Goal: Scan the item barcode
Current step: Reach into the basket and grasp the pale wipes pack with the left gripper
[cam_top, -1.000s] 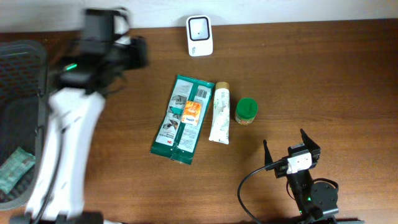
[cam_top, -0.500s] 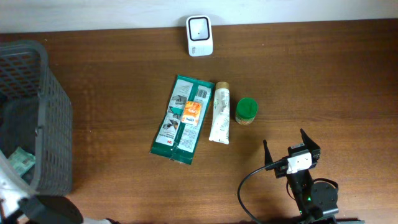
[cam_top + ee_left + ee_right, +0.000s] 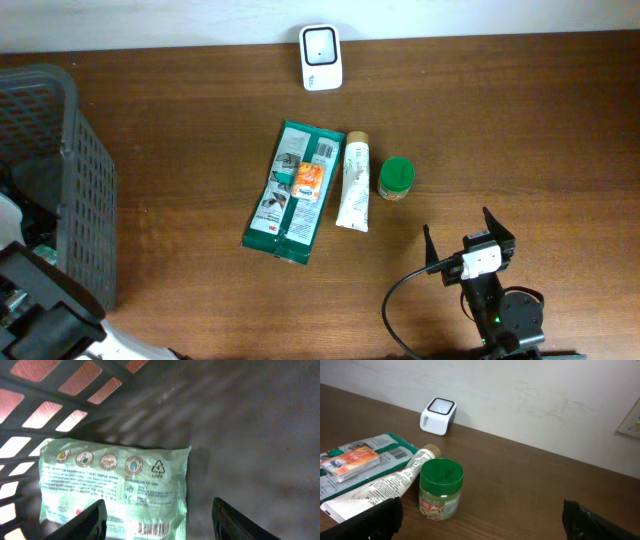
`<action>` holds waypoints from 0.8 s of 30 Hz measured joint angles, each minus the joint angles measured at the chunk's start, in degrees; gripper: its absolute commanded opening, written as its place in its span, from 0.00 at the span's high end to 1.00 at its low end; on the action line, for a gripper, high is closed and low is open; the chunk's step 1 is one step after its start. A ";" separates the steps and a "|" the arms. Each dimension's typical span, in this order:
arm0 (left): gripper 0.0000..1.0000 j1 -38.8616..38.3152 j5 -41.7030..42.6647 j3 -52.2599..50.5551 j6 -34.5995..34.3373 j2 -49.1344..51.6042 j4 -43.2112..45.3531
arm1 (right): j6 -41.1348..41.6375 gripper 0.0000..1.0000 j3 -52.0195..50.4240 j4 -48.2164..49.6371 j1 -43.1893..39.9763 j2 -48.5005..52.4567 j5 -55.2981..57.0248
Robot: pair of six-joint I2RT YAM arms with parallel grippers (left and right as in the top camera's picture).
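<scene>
1. Pale green packet (image 3: 115, 490), the item, lies flat on the floor of the grey basket (image 3: 90, 200) at the desk's (image 3: 520, 120) left edge, with its printed back and barcode up.
2. Left gripper (image 3: 160, 522) is inside the basket, over the packet. Fingers spread, nothing pinched; can't tell if they touch it.
3. Desk centre: dark green packet (image 3: 293, 190) with a small orange packet (image 3: 309, 180) on top. A tube (image 3: 353, 185) is just beside it, then a green-lid jar (image 3: 396, 178).
4. White scanner (image 3: 321, 57) sits at the far edge, above the packets.
5. Right gripper (image 3: 457, 225) is near the front edge, right of centre. Fingers wide apart, empty, well apart from the jar.
</scene>
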 measured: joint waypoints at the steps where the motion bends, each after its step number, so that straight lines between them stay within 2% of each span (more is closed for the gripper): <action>1: 0.36 0.00 -0.37 -0.11 0.02 0.20 0.35 | 0.00 0.02 0.00 0.00 0.00 0.00 0.00; 6: 0.36 0.00 -3.65 -0.26 0.04 4.15 0.37 | -0.02 0.02 0.00 0.00 0.00 0.00 0.00; 8: 0.39 -0.04 -5.11 -0.33 0.07 5.01 0.44 | -0.02 0.01 0.00 0.00 0.00 0.00 0.00; 10: 0.51 -0.04 -6.36 -0.31 0.20 5.44 0.57 | -0.02 0.02 0.00 0.00 0.00 0.00 0.00; 11: 0.73 -0.07 -6.80 -0.31 0.44 5.44 0.55 | -0.04 0.02 0.00 0.00 0.00 0.00 0.00; 12: 0.83 -0.02 -7.30 -0.31 0.46 5.62 0.37 | 0.00 0.02 0.00 0.00 0.00 0.00 0.00; 13: 0.88 0.00 -7.63 -0.31 0.63 5.66 0.35 | -0.02 0.02 0.00 0.00 0.00 0.00 0.00; 15: 0.91 -0.11 -8.22 -0.09 0.96 5.64 -0.11 | -0.02 0.02 0.00 0.00 0.00 0.00 0.00; 16: 1.00 -0.11 -8.28 -0.09 0.87 5.64 -0.15 | -0.02 0.02 0.00 0.00 0.00 0.00 0.00; 24: 1.00 0.17 -6.67 1.33 0.90 5.70 -3.19 | 0.02 0.02 0.00 0.02 0.00 0.00 0.00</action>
